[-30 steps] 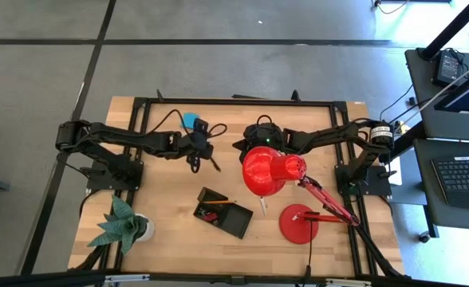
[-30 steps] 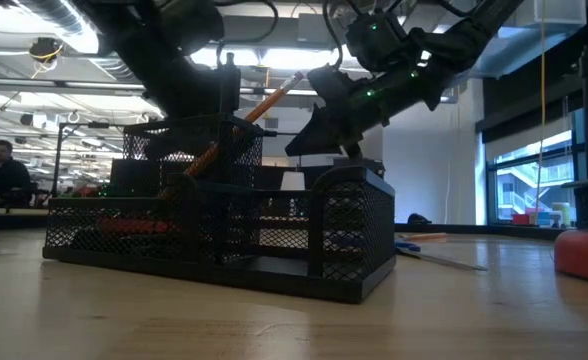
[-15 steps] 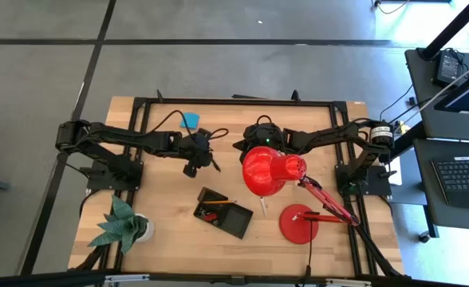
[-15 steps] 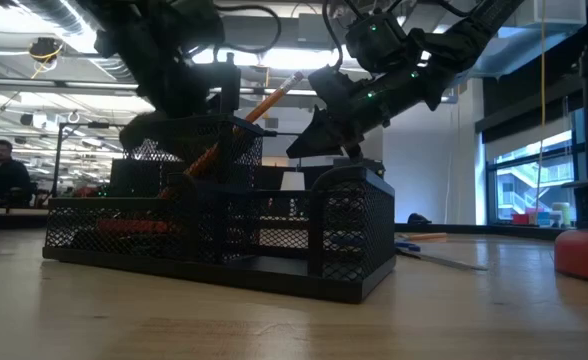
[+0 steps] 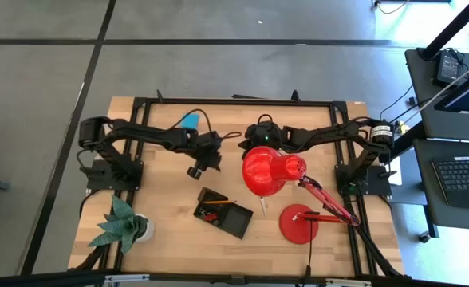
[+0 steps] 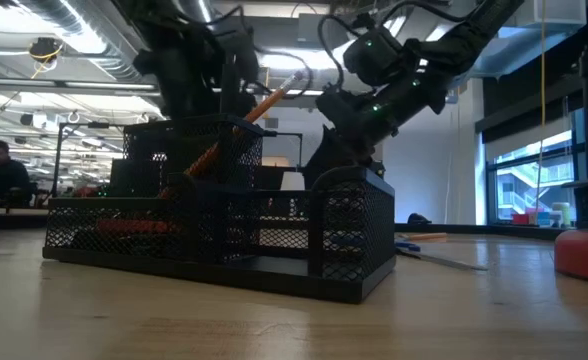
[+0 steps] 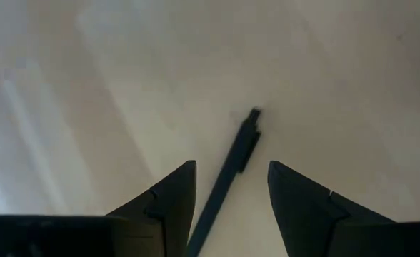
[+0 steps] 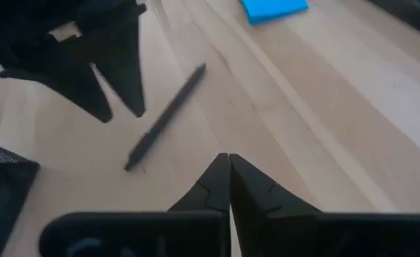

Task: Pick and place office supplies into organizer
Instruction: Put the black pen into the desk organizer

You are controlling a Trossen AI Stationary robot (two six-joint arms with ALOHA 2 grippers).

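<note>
From above, the left gripper (image 5: pixel 206 163) hangs over bare wood behind the organizer (image 5: pixel 223 212), which lies toward the table's near edge from it. The sticky-note pad (image 5: pixel 190 119) rests on the far side of that arm. The right gripper (image 5: pixel 246 146) waits beside the red lamp (image 5: pixel 271 171), just to the side of the left one. A pencil (image 5: pixel 218 203) already lies across the organizer, so the sorting looks partly done.

At table height, the organizer (image 6: pixel 219 235) fills the foreground with the pencil (image 6: pixel 242 128) leaning out of it; both arms hang behind it, the left one's fingers hidden by the mesh.

The left wrist camera explains the pose: a black pen (image 7: pixel 228 171) lies on the table, running up between the spread fingers (image 7: pixel 168 199), which straddle it without touching, judging by the gap either side. The jaws stand part open and hold nothing; this looks like lining up for a grasp.

The right wrist camera shows its own fingers (image 8: pixel 208 187) pressed together and empty, with the pen (image 8: pixel 166 117) and the left gripper (image 8: pixel 110 93) ahead and the sticky-note pad (image 8: pixel 274 8) beyond.
</note>
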